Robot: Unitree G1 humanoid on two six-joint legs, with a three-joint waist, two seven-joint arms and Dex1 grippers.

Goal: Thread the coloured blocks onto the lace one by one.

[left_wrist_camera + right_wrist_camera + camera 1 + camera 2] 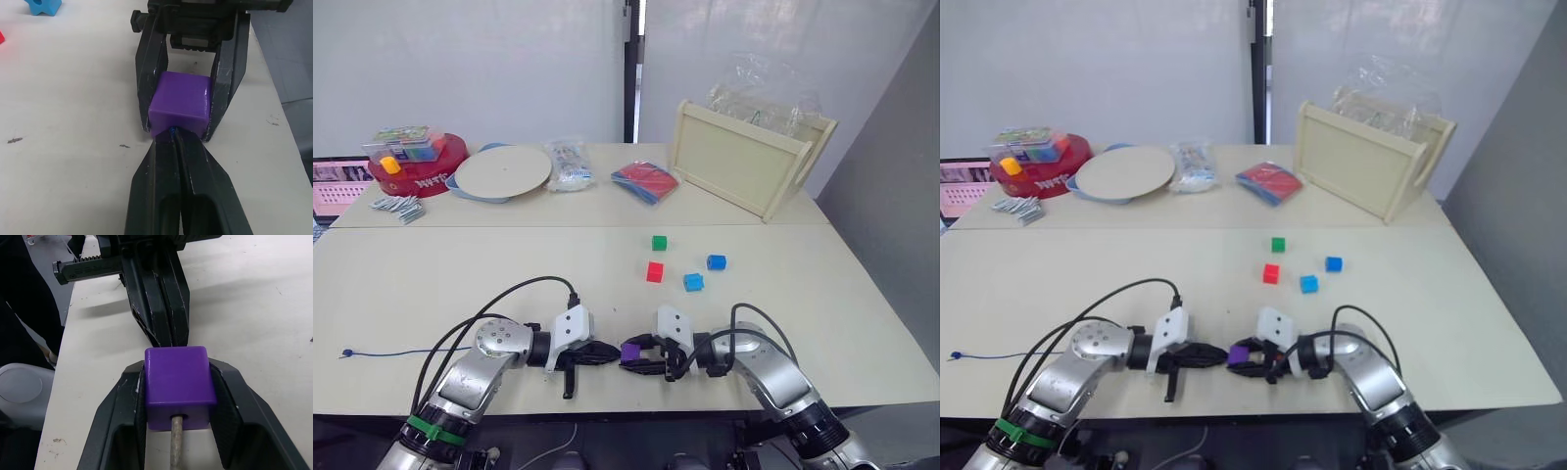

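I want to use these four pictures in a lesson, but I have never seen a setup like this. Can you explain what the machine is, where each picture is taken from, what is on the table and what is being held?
This is a humanoid robot with two arms, each ending in a gripper of two black fingers. Two pictures come from cameras in its head, looking down over the arms. The other two come from cameras on each wrist, looking along the fingers.

The right gripper is shut on a purple block. The left gripper is shut on the lace, a thin blue cord, and holds it at the block's hole. In the right wrist view a pale stiff tip pokes out of the block.

On the table lie four loose blocks: a green block, a red block and two blue blocks. Further back stand a wooden tray and a round plate.
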